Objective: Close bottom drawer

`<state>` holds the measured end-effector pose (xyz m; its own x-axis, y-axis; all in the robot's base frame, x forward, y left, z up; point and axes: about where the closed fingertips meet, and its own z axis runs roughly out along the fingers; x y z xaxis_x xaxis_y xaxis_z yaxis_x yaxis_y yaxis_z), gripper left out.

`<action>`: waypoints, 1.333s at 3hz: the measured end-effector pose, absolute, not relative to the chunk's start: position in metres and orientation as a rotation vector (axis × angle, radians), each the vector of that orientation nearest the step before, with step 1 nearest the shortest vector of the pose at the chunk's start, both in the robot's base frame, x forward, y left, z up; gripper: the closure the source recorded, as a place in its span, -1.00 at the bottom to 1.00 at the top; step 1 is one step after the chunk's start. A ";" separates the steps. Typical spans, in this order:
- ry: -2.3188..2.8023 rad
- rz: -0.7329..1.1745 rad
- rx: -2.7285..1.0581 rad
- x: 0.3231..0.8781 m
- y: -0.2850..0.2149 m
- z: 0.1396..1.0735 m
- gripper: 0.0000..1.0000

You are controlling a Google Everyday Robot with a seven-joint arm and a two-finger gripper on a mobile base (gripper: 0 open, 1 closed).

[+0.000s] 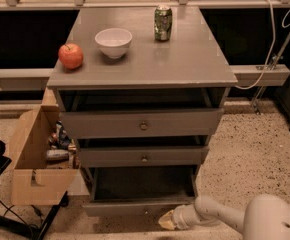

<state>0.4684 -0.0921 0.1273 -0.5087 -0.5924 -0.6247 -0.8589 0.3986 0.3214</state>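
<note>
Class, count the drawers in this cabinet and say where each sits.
3: top drawer under the tabletop, middle drawer below it, bottom drawer lowest, pulled out furthest. The pincer is low, just before the bottom drawer's front.
</note>
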 end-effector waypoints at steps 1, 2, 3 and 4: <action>2.220 0.843 -1.283 0.513 -0.078 0.137 1.00; 2.212 0.829 -1.294 0.526 -0.074 0.142 1.00; 2.203 0.798 -1.311 0.553 -0.067 0.151 1.00; 2.200 0.764 -1.323 0.585 -0.059 0.159 1.00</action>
